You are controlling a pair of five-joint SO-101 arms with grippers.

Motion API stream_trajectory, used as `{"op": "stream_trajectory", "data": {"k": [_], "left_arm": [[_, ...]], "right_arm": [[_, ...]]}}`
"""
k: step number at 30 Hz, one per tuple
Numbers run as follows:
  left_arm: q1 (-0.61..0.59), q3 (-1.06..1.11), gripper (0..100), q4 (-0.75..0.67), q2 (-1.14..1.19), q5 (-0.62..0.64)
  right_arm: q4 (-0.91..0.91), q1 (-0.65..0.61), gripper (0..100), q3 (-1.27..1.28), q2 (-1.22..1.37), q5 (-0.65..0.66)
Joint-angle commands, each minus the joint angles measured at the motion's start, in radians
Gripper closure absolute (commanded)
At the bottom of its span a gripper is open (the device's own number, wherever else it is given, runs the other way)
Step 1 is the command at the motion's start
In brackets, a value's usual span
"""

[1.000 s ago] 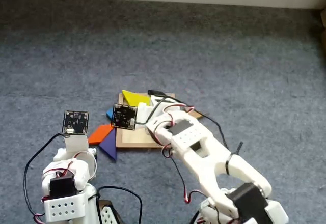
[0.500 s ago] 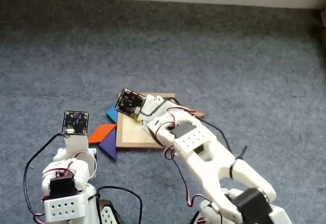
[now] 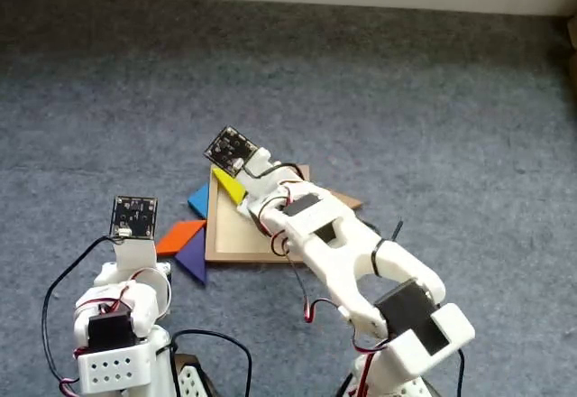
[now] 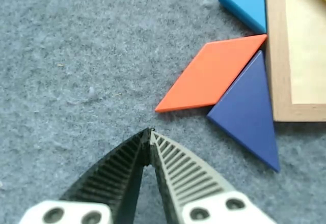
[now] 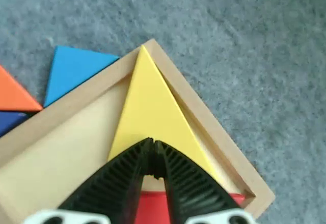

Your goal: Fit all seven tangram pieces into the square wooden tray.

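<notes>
The square wooden tray (image 3: 236,245) lies mid-table. A yellow triangle (image 5: 153,102) lies flat in its far left corner, and a red piece (image 5: 151,210) lies in the tray beside it. My right gripper (image 5: 151,143) is shut, its tips resting on the yellow triangle's face; my right arm (image 3: 306,226) stretches across the tray. Left of the tray lie a light blue triangle (image 4: 248,2), an orange parallelogram (image 4: 211,74) and a dark blue triangle (image 4: 249,114). My left gripper (image 4: 149,133) is shut over bare carpet, short of the orange piece.
A brown piece (image 3: 347,201) sticks out on the carpet by the tray's right side. My left arm (image 3: 126,280) stands at the near left. Grey carpet (image 3: 406,99) spreads open beyond and to the right of the tray.
My right arm swung toward the tray's far left corner. The yellow triangle went from lying over the far rim to lying inside that corner. The left arm stayed still.
</notes>
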Motion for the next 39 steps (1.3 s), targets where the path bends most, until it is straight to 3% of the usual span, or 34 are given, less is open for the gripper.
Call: {"op": "stream_trajectory", "data": {"k": [1,6,14,17,22,26,32,39], "left_arm": [[-0.008,0.021,99,0.005,-0.047,-0.009],[-0.008,0.021,99,0.005,-0.047,-0.009],[-0.008,0.021,99,0.005,-0.047,-0.009],[-0.008,0.021,99,0.005,-0.047,-0.009],[-0.008,0.021,99,0.005,-0.047,-0.009],[-0.008,0.021,99,0.005,-0.047,-0.009],[-0.008,0.021,99,0.005,-0.047,-0.009],[-0.008,0.021,99,0.005,-0.047,-0.009]], "right_arm": [[-0.012,0.053,98.8,-0.044,0.031,-0.006],[-0.008,0.124,98.8,-0.045,0.044,0.071],[-0.005,0.134,98.8,-0.033,-0.038,0.189],[0.033,0.147,98.8,-0.035,-0.09,0.153],[0.038,0.142,98.8,-0.036,-0.196,-0.017],[0.012,0.079,98.8,-0.042,-0.189,-0.107],[-0.153,-0.01,98.8,-0.042,-0.033,-0.112],[-0.171,-0.008,98.8,-0.042,0.111,-0.057]]}}
